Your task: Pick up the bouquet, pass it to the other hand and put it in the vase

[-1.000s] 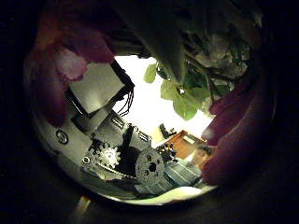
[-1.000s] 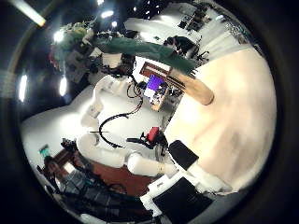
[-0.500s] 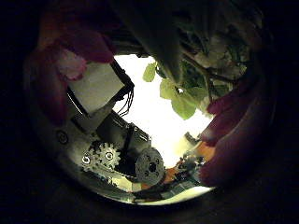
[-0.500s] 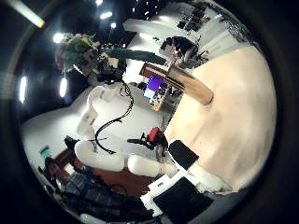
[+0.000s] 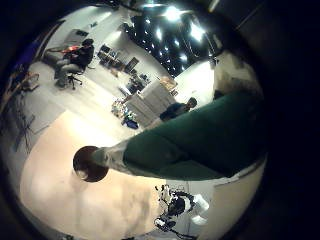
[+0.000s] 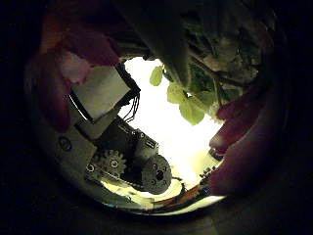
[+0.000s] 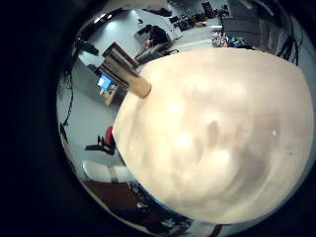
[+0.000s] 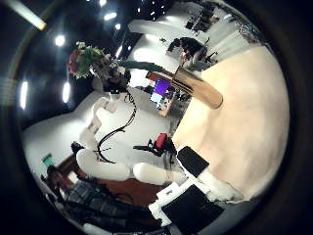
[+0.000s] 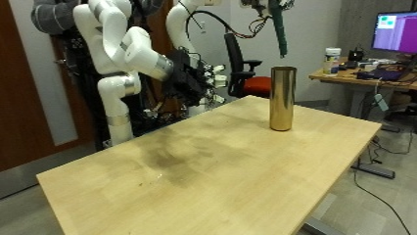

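Note:
The bouquet, in a dark green wrap (image 9: 278, 31), hangs stem-down just above the mouth of the tall gold vase (image 9: 282, 98), which stands upright near the far corner of the wooden table (image 9: 208, 171). My left hand (image 6: 127, 166) is shut on the bouquet, mostly above the outside view's top edge; pink flowers (image 6: 68, 64) and green leaves (image 6: 186, 98) crowd its palm. From the left little finger side, the wrap (image 5: 195, 145) points down to the vase's dark opening (image 5: 88, 163). My right hand (image 9: 196, 83) hovers open beyond the table's far edge, holding nothing, and sees bouquet (image 8: 90, 59) and vase (image 8: 201, 90).
A desk with a monitor (image 9: 395, 34) stands behind the vase's corner of the table. An office chair (image 9: 243, 59) is behind the right hand. The table's edge runs close past the vase.
Seen from the right palm, the bouquet's wrapped end has come closer over the vase's mouth. The left palm's hold on the flowers looks the same.

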`<state>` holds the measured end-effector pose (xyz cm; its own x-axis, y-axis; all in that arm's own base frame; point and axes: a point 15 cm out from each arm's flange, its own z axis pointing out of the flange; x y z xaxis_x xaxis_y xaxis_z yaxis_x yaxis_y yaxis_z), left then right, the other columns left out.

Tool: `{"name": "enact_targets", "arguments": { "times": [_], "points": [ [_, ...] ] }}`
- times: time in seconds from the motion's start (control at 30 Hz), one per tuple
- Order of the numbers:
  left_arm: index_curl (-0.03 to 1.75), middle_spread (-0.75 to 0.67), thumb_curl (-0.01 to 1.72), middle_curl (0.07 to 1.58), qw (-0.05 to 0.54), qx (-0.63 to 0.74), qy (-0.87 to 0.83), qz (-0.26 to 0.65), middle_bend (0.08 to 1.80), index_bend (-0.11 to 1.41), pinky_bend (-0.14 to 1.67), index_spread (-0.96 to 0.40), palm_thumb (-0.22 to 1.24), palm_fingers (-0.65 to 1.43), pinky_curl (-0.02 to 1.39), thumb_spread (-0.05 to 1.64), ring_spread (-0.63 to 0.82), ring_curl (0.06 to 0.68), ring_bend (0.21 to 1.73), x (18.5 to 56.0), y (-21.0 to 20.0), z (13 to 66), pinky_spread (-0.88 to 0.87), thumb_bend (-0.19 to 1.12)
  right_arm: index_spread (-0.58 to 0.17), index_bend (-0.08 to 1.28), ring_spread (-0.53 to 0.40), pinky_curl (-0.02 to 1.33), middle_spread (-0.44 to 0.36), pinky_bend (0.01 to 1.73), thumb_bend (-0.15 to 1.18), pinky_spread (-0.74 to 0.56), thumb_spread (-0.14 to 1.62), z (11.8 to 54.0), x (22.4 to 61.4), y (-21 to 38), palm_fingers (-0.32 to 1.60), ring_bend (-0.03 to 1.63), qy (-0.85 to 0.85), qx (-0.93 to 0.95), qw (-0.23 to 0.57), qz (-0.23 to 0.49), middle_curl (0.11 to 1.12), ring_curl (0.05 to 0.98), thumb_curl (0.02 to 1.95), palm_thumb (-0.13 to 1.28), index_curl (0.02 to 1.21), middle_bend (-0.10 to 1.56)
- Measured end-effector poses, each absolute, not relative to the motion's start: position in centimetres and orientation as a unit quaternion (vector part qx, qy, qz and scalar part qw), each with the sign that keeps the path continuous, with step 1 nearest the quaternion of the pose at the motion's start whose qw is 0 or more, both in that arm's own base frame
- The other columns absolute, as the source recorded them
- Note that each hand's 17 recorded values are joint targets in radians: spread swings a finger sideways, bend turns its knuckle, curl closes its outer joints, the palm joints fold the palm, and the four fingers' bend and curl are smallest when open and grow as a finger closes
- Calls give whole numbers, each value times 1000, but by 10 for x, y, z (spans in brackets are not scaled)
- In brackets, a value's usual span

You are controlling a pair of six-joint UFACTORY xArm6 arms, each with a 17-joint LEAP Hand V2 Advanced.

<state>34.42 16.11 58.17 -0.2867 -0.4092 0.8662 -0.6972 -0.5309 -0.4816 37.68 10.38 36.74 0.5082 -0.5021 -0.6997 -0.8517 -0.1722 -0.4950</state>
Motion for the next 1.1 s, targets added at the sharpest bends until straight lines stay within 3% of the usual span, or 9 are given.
{"name": "enact_targets", "arguments": {
  "times": [0.53, 0.8, 0.93, 0.97, 1.03, 1.1],
  "points": [
    [1231, -524, 831, 993, 152, 600, -459, 638, 1127, 602, 1179, -723, 984, 1105, 764, 422, -396, 577, 1470, 363, 173, 536, -560, -31, -247, 153, 255, 306, 229, 529, -27, 456, 966, 357, 380, 103, -7, 504, 462, -739, 447, 202, 288, 251, 381, 673, 229, 190],
    [1237, -531, 700, 1004, 170, 611, -456, 625, 1080, 542, 1211, -726, 786, 1080, 737, 674, -406, 565, 1456, 373, 180, 514, -586, -49, -247, 154, 254, 303, 229, 524, -25, 457, 962, 354, 380, 104, -1, 508, 460, -740, 446, 204, 295, 250, 382, 683, 239, 194],
    [1235, -530, 653, 996, 185, 619, -456, 613, 1012, 399, 1189, -714, 720, 1006, 680, 654, -432, 532, 1373, 380, 184, 502, -628, -51, -248, 154, 254, 302, 229, 522, -27, 458, 961, 353, 380, 101, 2, 512, 460, -740, 447, 201, 297, 251, 384, 684, 242, 191],
    [1226, -525, 642, 985, 188, 619, -458, 610, 990, 332, 1152, -702, 705, 871, 655, 630, -460, 507, 1282, 384, 184, 501, -649, -50, -248, 154, 253, 302, 229, 522, -27, 458, 961, 353, 380, 101, 2, 513, 460, -740, 447, 201, 298, 251, 384, 685, 243, 191],
    [1189, -510, 587, 939, 188, 622, -464, 602, 899, 260, 982, -637, 615, 529, 591, 748, -472, 463, 1144, 385, 185, 500, -660, -55, -248, 163, 253, 301, 229, 518, -26, 458, 964, 353, 380, 100, 6, 510, 460, -740, 448, 201, 297, 249, 385, 687, 248, 188],
    [1172, -486, 549, 902, 191, 626, -466, 596, 831, 291, 826, -592, 577, 372, 537, 819, -408, 429, 1055, 388, 188, 497, -600, -48, -242, 165, 253, 300, 228, 516, -27, 458, 966, 354, 381, 99, 8, 508, 461, -740, 448, 199, 296, 249, 385, 687, 253, 186]
  ]
}}
